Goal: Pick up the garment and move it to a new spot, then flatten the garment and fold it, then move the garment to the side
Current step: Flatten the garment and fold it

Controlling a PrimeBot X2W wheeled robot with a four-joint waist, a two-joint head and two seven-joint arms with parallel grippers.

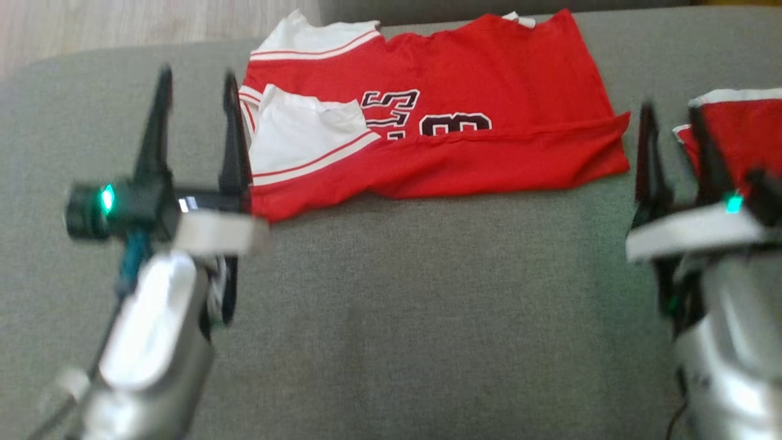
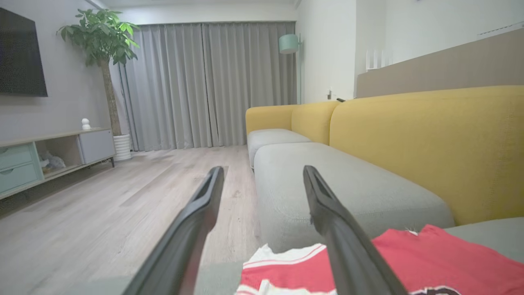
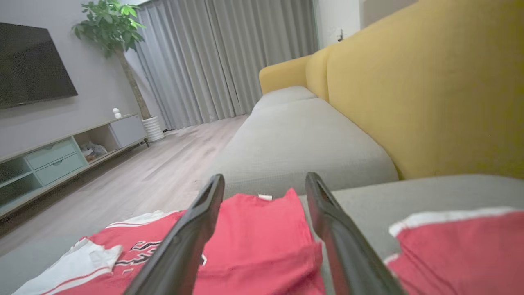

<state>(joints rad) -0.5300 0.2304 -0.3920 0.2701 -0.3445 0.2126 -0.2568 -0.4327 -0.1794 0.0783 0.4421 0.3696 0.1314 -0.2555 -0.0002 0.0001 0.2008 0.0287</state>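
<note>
- Left gripper (image 1: 197, 73) and right gripper (image 1: 671, 113): jaws apart, empty, one at each end of the garment (image 1: 464, 140). We read that as set up for a two-handed fold.
- Garment lies part-folded on the sofa (image 1: 427, 305) seat.
- Far cabinet (image 2: 96, 145): open compartment holds small items, unreadable.

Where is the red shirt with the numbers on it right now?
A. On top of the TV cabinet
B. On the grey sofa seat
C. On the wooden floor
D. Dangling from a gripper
B: the red shirt with the numbers lies spread out on the grey sofa seat, and the left gripper next to it is open and holds nothing.
</note>
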